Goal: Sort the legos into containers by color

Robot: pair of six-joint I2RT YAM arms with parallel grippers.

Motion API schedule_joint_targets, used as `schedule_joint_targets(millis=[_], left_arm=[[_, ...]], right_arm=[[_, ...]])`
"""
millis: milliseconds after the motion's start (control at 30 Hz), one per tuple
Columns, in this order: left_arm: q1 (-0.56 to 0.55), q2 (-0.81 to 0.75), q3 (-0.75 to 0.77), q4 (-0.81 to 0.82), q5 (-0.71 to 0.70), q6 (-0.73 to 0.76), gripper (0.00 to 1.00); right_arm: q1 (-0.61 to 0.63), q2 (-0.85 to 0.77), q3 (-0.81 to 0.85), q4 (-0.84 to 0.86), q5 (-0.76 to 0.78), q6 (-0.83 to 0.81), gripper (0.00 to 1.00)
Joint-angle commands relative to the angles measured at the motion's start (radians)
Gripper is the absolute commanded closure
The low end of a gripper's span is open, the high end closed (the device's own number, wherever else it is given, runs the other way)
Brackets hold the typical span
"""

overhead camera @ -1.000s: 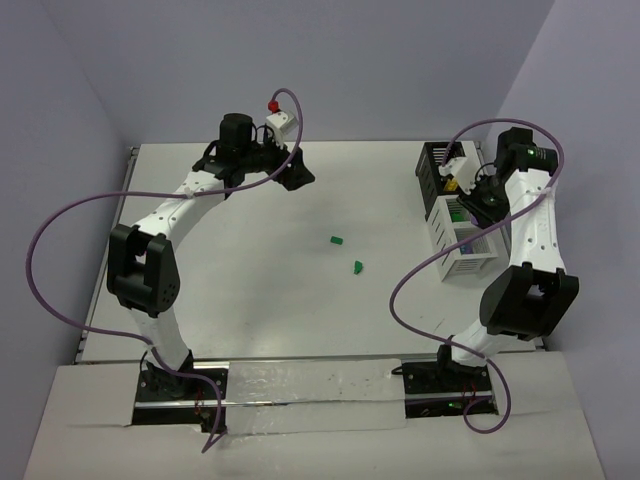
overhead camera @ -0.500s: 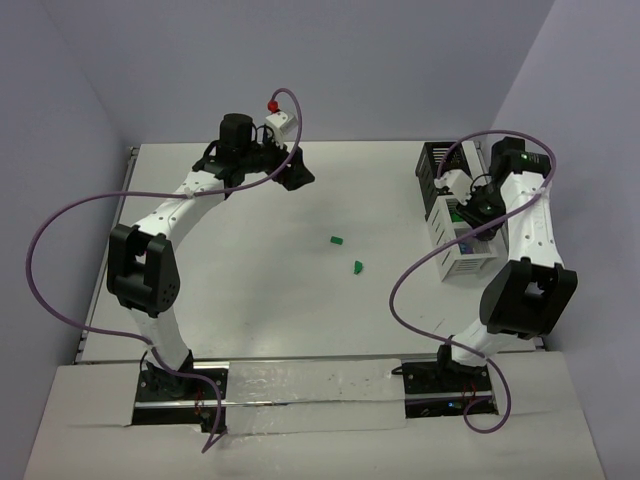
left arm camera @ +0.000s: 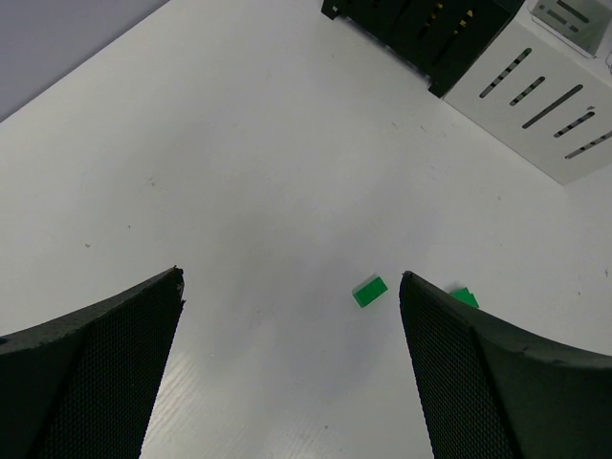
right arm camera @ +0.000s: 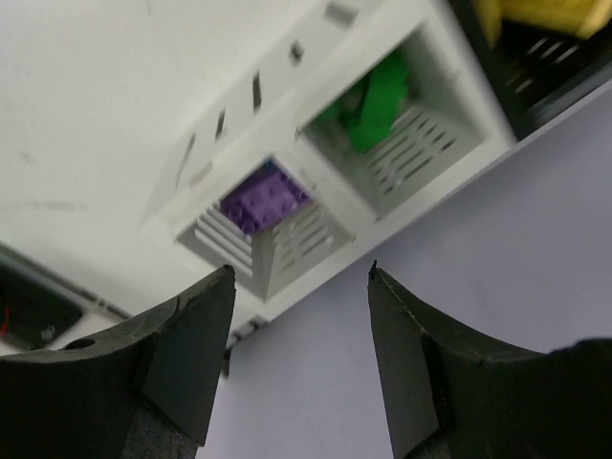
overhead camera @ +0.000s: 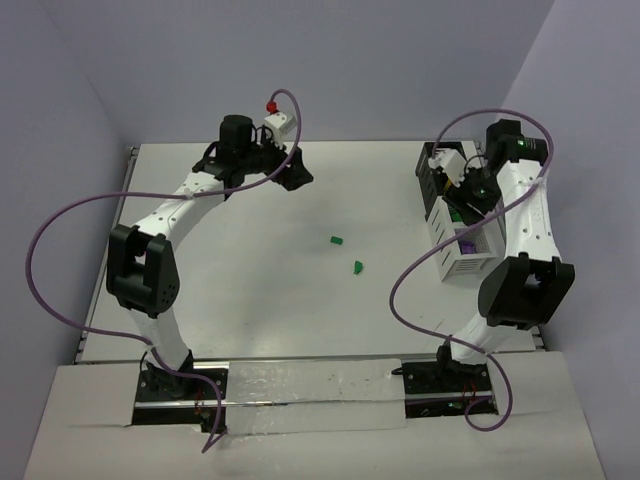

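Observation:
Two green legos lie mid-table, one (overhead camera: 337,240) a little farther back than the other (overhead camera: 357,266). In the left wrist view the first (left arm camera: 369,291) lies between my fingers' line of sight and the second (left arm camera: 465,296) peeks out beside the right finger. My left gripper (overhead camera: 298,176) is open and empty, high at the back, well away from them (left arm camera: 292,277). The white rack (overhead camera: 462,256) with its black section (overhead camera: 433,172) stands at the right. My right gripper (overhead camera: 460,198) hovers over it, open and empty (right arm camera: 301,271). Below it are purple legos (right arm camera: 263,201), green legos (right arm camera: 378,100) and yellow ones (right arm camera: 535,11) in separate compartments.
The purple wall rises behind and on both sides of the white table (overhead camera: 230,260). The rack also shows in the left wrist view (left arm camera: 545,105), far right. The right arm's purple cable (overhead camera: 420,270) loops over the table beside the rack.
My right gripper has moved back along the rack toward its black end. The left arm and the two green legos have not moved.

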Motion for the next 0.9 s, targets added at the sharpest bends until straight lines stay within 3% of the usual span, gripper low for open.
schedule_joint_targets(millis=[0, 133, 300, 533, 700, 867], left_arm=[[0.015, -0.059, -0.029, 0.054, -0.041, -0.054, 0.01], [0.067, -0.082, -0.055, 0.108, -0.029, -0.177, 0.01], [0.222, -0.095, -0.062, 0.161, 0.039, -0.372, 0.01], [0.317, -0.112, -0.061, 0.111, 0.052, -0.357, 0.01], [0.320, -0.143, -0.116, 0.113, 0.050, -0.363, 0.01], [0.320, -0.155, -0.128, 0.105, 0.050, -0.352, 0.01]], right_arm=[[0.087, -0.042, 0.159, -0.086, -0.170, 0.147, 0.35], [0.218, 0.007, 0.190, 0.011, -0.273, 0.387, 0.36], [0.462, 0.101, 0.032, 0.278, -0.292, 0.619, 0.32], [0.685, 0.254, -0.012, 0.439, -0.151, 0.624, 0.29], [0.751, 0.473, 0.156, 0.423, -0.056, 0.625, 0.29], [0.770, 0.580, 0.278, 0.368, 0.005, 0.599, 0.29]])
